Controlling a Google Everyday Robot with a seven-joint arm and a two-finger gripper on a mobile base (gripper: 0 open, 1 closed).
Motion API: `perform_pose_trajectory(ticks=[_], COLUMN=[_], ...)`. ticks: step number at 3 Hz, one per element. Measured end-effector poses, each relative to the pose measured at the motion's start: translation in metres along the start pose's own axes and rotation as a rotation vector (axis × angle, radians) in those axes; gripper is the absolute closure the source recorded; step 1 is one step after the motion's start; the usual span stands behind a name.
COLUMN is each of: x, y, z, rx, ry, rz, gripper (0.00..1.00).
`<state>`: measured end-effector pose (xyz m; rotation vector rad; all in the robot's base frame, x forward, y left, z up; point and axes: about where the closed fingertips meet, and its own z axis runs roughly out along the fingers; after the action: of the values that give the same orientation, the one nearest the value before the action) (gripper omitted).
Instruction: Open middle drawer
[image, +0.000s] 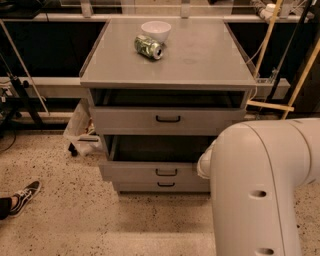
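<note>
The grey cabinet (200, 60) has three flat-fronted drawers with small black bar handles. The middle drawer (135, 172) stands pulled out, with its dark inside showing above its front and its handle (166, 172) facing me. The top drawer (125, 120) is also out a little, with a dark gap above its front. The bottom drawer (166, 186) is the narrowest strip below. My white arm (260, 190) fills the lower right, and its end reaches to the middle drawer's right side. My gripper is hidden behind the arm and does not show.
A white bowl (155, 30) and a green can (148, 47) lying on its side sit on the cabinet top. A clear plastic bin (77, 127) sits left of the cabinet. A person's black shoe (22, 196) is on the speckled floor at left. Wooden poles (300, 80) lean at right.
</note>
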<state>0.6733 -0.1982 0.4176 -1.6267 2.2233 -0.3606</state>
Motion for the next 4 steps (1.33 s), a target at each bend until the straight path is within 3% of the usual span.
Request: perform_pose_trajectory(ticks=[4], x=[0.0022], y=[0.0088], z=[-0.0058], rx=[-0.007], ry=[-0.005], rz=[0.013], gripper=[1.0])
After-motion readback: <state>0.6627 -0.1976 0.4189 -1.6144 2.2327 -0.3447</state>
